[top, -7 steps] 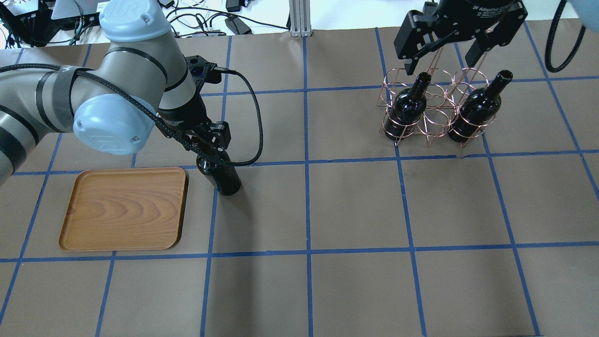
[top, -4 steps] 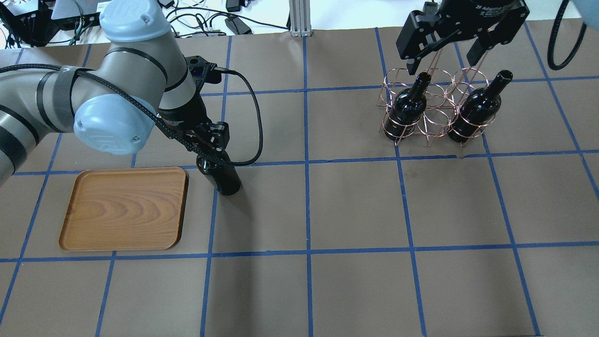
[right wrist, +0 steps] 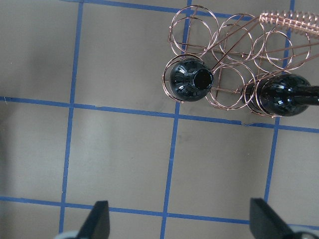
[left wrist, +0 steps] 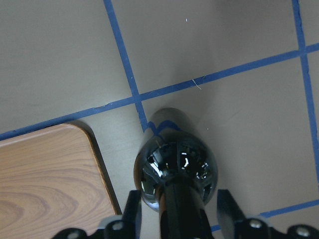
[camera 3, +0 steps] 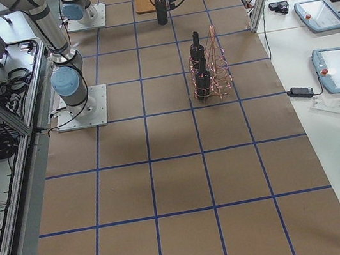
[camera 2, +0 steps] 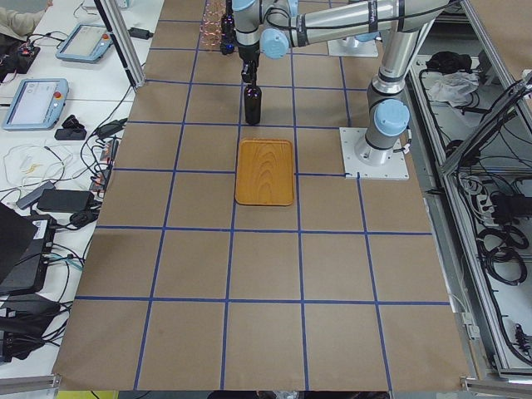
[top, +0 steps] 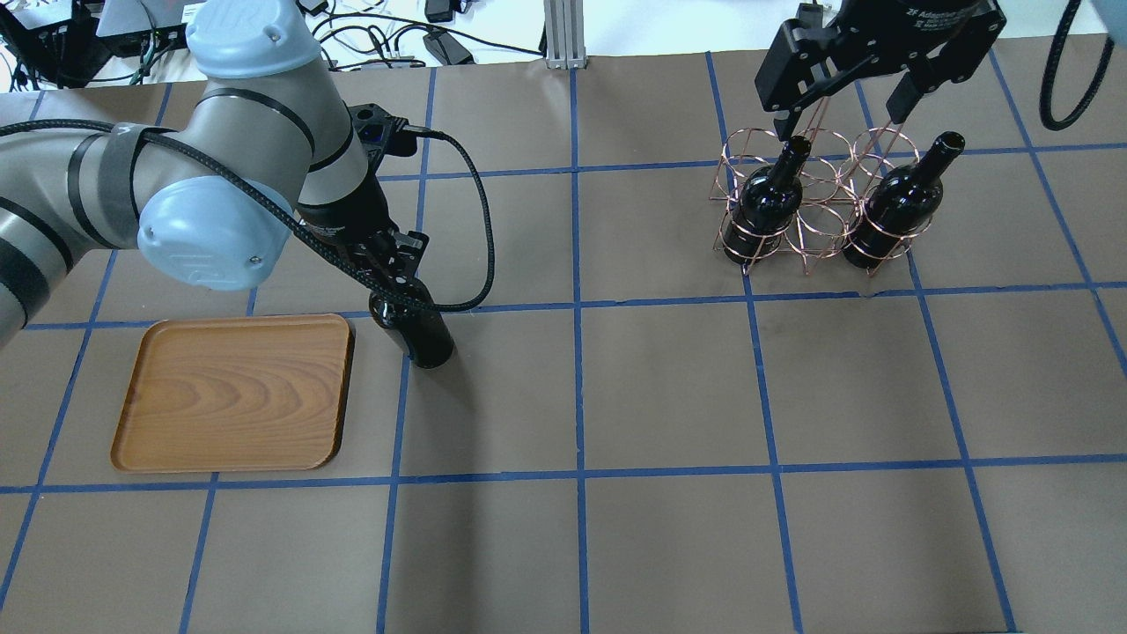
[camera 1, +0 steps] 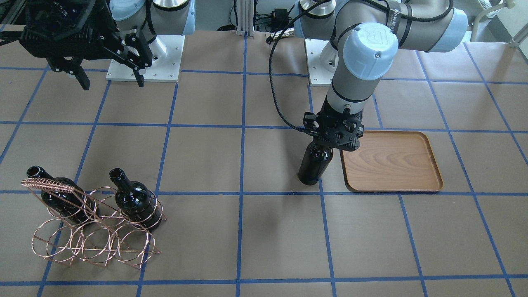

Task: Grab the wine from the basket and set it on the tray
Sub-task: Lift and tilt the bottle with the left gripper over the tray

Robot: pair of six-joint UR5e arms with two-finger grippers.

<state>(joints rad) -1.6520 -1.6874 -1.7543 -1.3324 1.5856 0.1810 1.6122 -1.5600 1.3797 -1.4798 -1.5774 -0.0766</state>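
A dark wine bottle (top: 429,339) stands upright on the table just right of the wooden tray (top: 233,392); in the front view the bottle (camera 1: 311,169) is left of the tray (camera 1: 392,163). My left gripper (top: 396,280) is over it. In the left wrist view its fingers (left wrist: 132,211) straddle the bottle's neck (left wrist: 178,209) with a gap on each side, so it is open. Two more bottles (top: 764,207) (top: 894,216) sit in the copper wire basket (top: 814,238). My right gripper (top: 836,113) hangs open and empty above the basket's far side.
The tray is bare. The basket (camera 1: 95,243) has several unfilled rings on its operator side. Cables and equipment lie beyond the table's far edge (top: 440,44). Both robot bases (camera 1: 144,57) stand at the robot's side.
My right gripper has barely moved above the basket. My left gripper looks narrower around the bottle's neck. The bottle has not moved.
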